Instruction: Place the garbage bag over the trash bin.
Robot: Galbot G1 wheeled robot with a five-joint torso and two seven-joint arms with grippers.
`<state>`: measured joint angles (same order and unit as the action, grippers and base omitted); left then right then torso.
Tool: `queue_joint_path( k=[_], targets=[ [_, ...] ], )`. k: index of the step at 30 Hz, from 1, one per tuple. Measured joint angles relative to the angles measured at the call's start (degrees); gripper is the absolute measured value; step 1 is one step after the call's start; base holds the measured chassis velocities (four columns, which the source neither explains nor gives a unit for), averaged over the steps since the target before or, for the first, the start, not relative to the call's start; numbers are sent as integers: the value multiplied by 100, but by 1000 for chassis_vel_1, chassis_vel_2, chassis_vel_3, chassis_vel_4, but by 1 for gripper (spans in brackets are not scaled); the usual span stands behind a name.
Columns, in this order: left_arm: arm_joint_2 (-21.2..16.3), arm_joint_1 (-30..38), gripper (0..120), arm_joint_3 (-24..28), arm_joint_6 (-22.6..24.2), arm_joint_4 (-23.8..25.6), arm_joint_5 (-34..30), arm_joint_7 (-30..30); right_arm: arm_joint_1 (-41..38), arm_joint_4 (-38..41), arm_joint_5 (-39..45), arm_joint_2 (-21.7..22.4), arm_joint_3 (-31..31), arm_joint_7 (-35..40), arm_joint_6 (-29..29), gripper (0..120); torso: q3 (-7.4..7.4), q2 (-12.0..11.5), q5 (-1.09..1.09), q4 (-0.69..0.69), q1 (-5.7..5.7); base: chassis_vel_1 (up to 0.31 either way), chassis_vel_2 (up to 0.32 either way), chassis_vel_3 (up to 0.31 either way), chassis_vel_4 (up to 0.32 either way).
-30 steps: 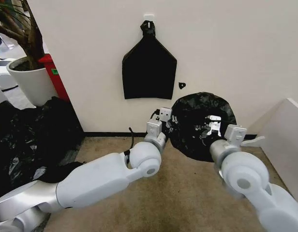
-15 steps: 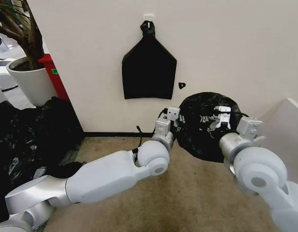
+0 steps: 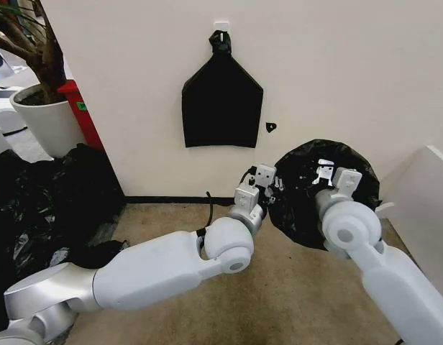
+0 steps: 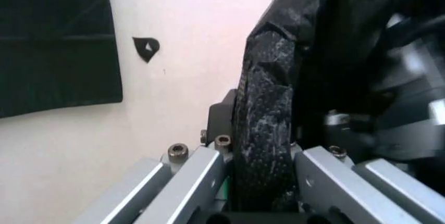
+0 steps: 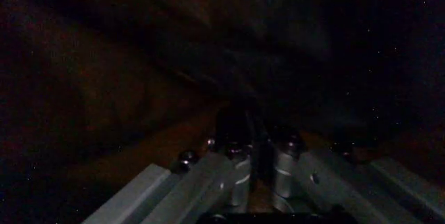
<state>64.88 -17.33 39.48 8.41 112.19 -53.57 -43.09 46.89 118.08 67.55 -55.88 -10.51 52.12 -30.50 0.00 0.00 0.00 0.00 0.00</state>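
Flat black plastic bag with sloping shoulders and a top knot hangs from a small white wall hook on the cream wall. Small black mark on the wall just beside it. Large heap of wrinkled black plastic film lies on the beige carpet. Big white plant pot stands behind the heap, red box touching it.

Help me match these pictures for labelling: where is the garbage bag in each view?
Head view: garbage bag right of centre.
Left wrist view: pinched in the left claw.
Right wrist view: dim black film, probably it.
Shared landmark: small black wall mark, head and left wrist views.
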Motion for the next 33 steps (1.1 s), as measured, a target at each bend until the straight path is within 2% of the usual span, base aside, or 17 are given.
queue_joint_path(
  k=[12,33],
  targets=[
    [-398,-116,0,-146,-60,392,24,127,-61,-589,-151,-22,3,-107,9,0,0,0,0,0,0,0,0,0,0],
    [-782,-225,0,-368,-144,797,-154,422,-227,-762,-272,-15,251,-292,24,0,0,0,0,0,0,0,0,0,0]
  ],
)
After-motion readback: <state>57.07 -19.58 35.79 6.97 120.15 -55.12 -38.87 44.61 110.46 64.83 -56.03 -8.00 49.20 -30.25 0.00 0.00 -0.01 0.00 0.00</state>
